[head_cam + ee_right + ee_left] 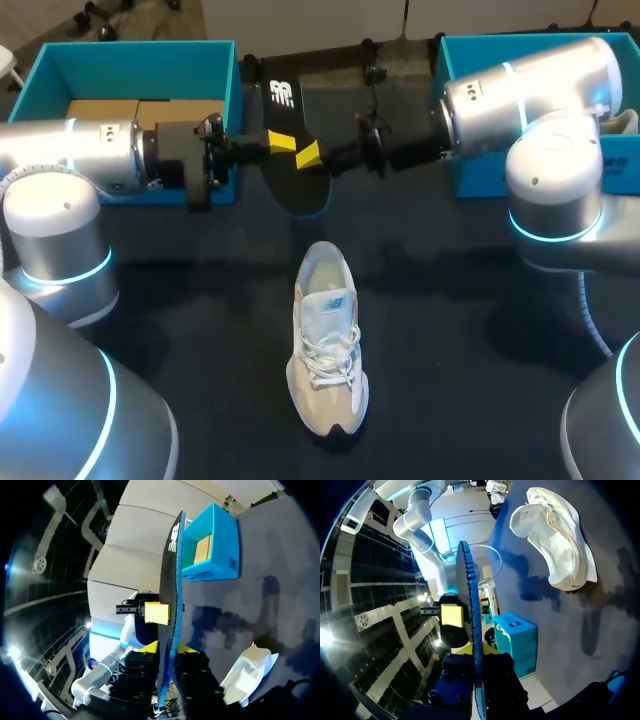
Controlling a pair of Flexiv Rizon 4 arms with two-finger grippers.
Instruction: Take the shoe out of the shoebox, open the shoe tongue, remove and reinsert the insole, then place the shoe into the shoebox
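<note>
Both level and facing, left pincer (282,141), right pincer (307,155), each clamped on the raised insole (293,195)

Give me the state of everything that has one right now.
Left gripper: shut on the black foam insole.
Right gripper: shut on the same insole.
Black foam insole: held aloft, out of the shoe.
White and beige sneaker: upright on the table.
Left teal cardboard shoebox: open.

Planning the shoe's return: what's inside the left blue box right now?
The left blue box holds brown cardboard pieces. Its near part is hidden behind the left arm.
</note>
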